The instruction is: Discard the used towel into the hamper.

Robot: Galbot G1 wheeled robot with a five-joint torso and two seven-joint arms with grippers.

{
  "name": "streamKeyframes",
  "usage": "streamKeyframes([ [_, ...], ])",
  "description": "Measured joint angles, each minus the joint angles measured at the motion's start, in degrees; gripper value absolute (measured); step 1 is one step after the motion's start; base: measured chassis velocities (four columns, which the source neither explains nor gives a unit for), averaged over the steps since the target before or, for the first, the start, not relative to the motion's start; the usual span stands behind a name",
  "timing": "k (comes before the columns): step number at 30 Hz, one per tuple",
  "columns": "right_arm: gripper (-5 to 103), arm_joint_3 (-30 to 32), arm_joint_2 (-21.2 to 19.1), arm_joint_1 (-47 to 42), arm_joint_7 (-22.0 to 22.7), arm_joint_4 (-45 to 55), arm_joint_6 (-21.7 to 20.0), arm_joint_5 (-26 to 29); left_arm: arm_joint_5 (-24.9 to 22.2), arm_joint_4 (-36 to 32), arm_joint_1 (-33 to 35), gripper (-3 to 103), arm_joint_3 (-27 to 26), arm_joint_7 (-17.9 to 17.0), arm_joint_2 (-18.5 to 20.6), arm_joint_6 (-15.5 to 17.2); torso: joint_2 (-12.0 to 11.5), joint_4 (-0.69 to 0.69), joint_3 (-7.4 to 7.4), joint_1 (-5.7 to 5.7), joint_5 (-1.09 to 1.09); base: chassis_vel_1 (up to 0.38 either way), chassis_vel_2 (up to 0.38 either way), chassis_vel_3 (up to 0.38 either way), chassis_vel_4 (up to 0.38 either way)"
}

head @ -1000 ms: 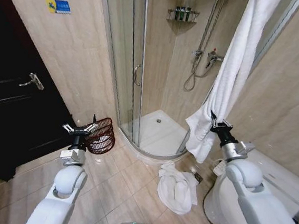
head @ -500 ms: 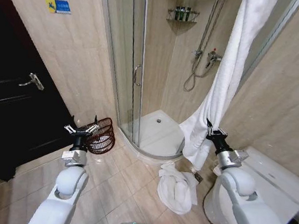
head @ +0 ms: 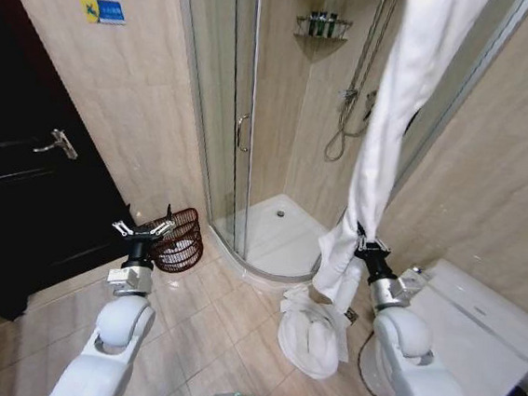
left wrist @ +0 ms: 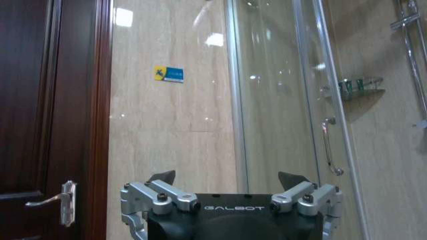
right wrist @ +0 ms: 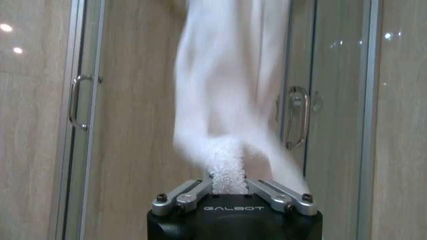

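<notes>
Pinched tight, my right gripper has its jaws closed on a fold of the long white towel, which hangs from high up beside the glass shower enclosure and runs down into my grip; in the right wrist view the cloth bunches between the two fingers. Below my right gripper, a second white towel lies crumpled on the tiled floor, just beside the white toilet. My left gripper is held out low in front of the dark door, jaws spread wide and holding nothing. Just past it, the hamper stands on the floor against the wall, between the door and the shower.
</notes>
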Motion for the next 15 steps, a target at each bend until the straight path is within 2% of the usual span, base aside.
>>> streamKeyframes([
  [15,4,-0.57,1.27,-0.54,-0.62,-0.72,1.16,-2.00,-0.50,1.33,-0.58,100,-0.73,0.09,0.31,-0.30,-0.01,0.00,0.00,0.00,-0.01,0.000,0.000,0.000,0.000],
])
